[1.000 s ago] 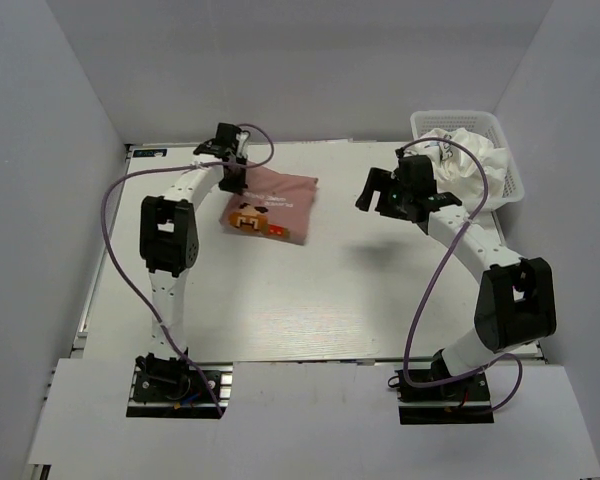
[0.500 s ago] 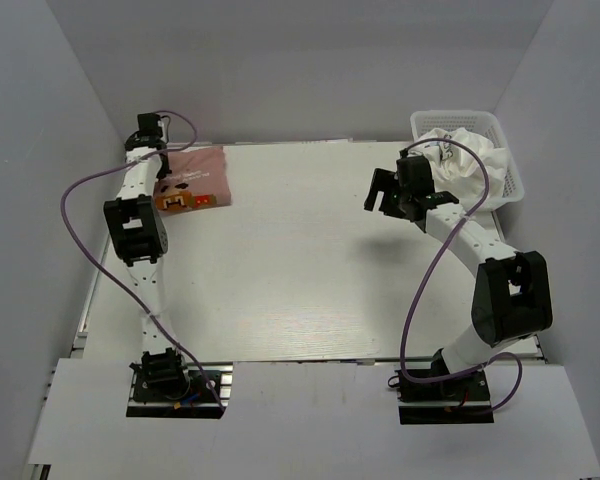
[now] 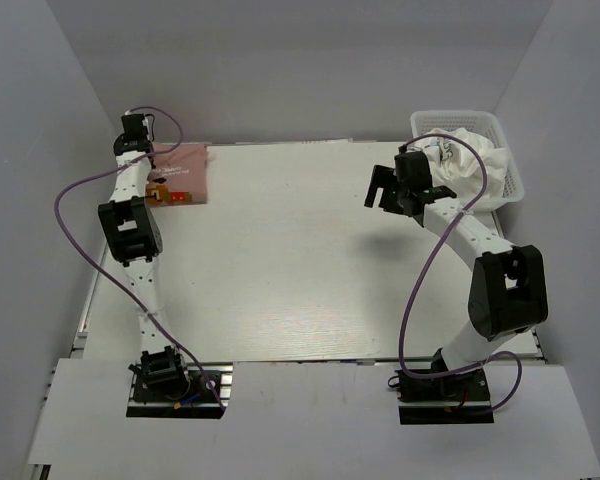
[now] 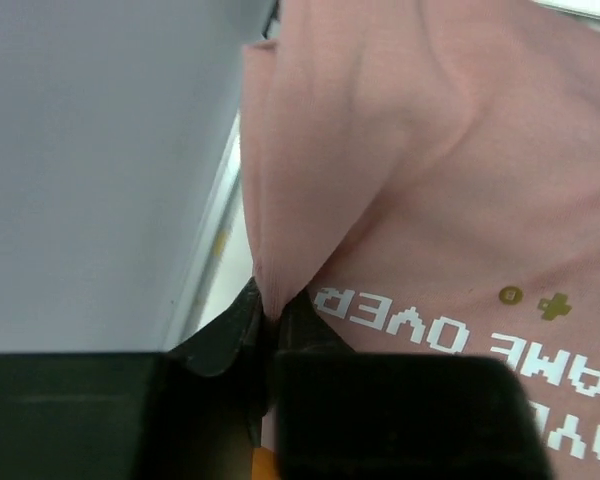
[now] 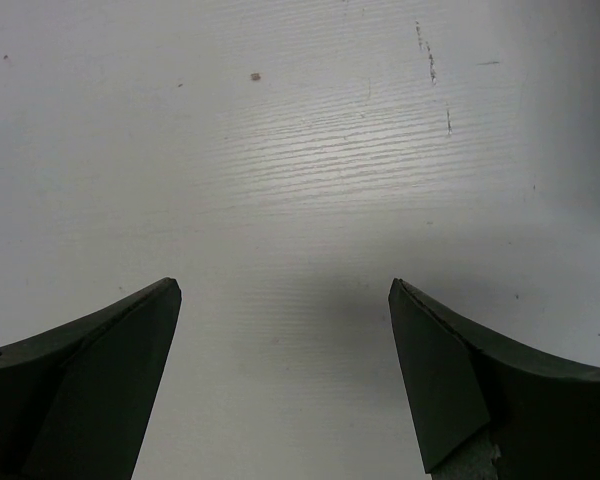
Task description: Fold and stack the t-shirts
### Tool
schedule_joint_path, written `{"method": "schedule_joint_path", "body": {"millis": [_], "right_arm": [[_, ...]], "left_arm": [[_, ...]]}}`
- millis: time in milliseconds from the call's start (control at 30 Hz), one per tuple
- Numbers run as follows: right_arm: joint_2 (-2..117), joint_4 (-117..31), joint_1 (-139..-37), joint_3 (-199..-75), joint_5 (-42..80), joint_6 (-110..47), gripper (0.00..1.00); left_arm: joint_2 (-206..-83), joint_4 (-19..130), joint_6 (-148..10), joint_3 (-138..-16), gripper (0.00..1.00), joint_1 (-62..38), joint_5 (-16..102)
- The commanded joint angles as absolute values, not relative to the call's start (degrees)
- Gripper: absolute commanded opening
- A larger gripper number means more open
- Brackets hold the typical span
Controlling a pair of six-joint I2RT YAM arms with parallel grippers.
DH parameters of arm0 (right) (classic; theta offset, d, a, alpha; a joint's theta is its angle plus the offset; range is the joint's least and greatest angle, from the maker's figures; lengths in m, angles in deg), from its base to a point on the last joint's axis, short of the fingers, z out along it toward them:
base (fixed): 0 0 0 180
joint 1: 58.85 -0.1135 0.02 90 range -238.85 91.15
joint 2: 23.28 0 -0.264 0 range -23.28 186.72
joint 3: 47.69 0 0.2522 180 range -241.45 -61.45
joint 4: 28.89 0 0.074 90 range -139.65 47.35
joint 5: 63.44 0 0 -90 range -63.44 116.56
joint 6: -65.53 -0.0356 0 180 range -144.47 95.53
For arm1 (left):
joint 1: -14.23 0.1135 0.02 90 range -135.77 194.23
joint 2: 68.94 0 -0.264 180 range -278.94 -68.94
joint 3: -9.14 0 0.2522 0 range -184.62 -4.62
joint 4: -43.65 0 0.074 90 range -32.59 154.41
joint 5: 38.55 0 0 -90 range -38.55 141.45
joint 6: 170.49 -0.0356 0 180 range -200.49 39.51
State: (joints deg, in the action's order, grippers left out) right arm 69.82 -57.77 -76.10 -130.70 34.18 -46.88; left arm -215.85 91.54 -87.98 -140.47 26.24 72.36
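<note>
A folded dusty pink t-shirt (image 3: pixel 183 172) with white pixel lettering and an orange print lies at the table's far left corner. My left gripper (image 3: pixel 146 165) is shut on its left edge; in the left wrist view the pink cloth (image 4: pixel 430 170) is pinched between the black fingers (image 4: pixel 230 330). White t-shirts (image 3: pixel 468 160) with dark print sit heaped in the white mesh basket (image 3: pixel 509 170) at the far right. My right gripper (image 3: pixel 380 190) is open and empty above bare table, left of the basket; its fingertips (image 5: pixel 150 320) show only table between them.
The grey left wall (image 4: pixel 90 170) stands close beside the left gripper, and the table's left edge (image 3: pixel 102 260) runs below it. White enclosure walls surround the table. Purple cables loop from both arms.
My left gripper has dragged the pink t-shirt from the table's far middle to the far left corner. The right gripper has shifted slightly toward the basket and stayed open.
</note>
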Motion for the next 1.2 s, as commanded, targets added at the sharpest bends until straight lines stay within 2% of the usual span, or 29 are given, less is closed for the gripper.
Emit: {"method": "schedule_joint_path", "body": {"millis": [0, 33, 100, 200, 333, 433, 500, 600, 700, 733, 800, 900, 1033, 1167], "right_arm": [[68.9, -58.4, -76.0, -132.2, 35.7, -46.2, 0.9], [68.9, -58.6, -75.9, -132.2, 36.0, -46.3, 0.9], [68.9, -59.5, -76.0, -132.4, 36.2, -46.2, 0.9], [68.0, -60.2, -76.0, -132.6, 36.1, -46.4, 0.9], [63.7, -59.3, -76.1, -130.5, 35.7, -47.4, 0.9], [59.5, -58.7, -76.2, -128.3, 33.2, -48.1, 0.9], [55.5, -58.8, -76.3, -124.8, 32.3, -49.0, 0.9], [51.2, -57.0, -76.2, -119.5, 31.7, -50.5, 0.9], [45.2, -54.0, -76.3, -113.1, 30.0, -52.0, 0.9], [41.7, -53.1, -76.5, -110.4, 28.6, -52.2, 0.9], [39.1, -51.7, -76.3, -106.9, 27.8, -54.2, 0.9], [33.6, -49.6, -76.2, -101.0, 25.1, -56.5, 0.9], [29.4, -49.5, -76.1, -95.5, 24.3, -57.1, 0.9], [25.7, -46.3, -76.2, -91.3, 22.8, -57.0, 0.9]], "left_arm": [[-214.7, 85.4, -88.9, -142.9, 0.17, 28.3, 72.6], [-214.2, 85.4, -88.9, -142.9, 0.4, 28.3, 71.9], [-213.4, 85.9, -88.2, -142.9, 0.99, 28.3, 71.9], [-210.7, 87.2, -87.0, -142.9, 1.0, 28.3, 75.4], [-201.3, 88.0, -84.2, -136.5, 1.0, 27.2, 73.3], [-191.7, 89.9, -82.0, -129.7, 1.0, 26.1, 66.8], [-184.6, 91.4, -77.0, -127.2, 1.0, 26.1, 58.2], [-177.3, 90.6, -66.8, -116.8, 1.0, 23.7, 54.2], [-163.6, 82.7, -60.3, -95.3, 1.0, 20.5, 48.3], [-159.8, 76.5, -56.4, -83.9, 1.0, 17.6, 45.6], [-148.5, 69.4, -52.2, -69.1, 1.0, 12.2, 42.6], [-136.8, 67.4, -50.3, -55.1, 1.0, 6.2, 42.6], [-127.8, 72.4, -48.9, -45.3, 1.0, 1.5, 46.6], [-124.1, 77.8, -48.2, -43.7, 1.0, 0.3, 52.3]]}}
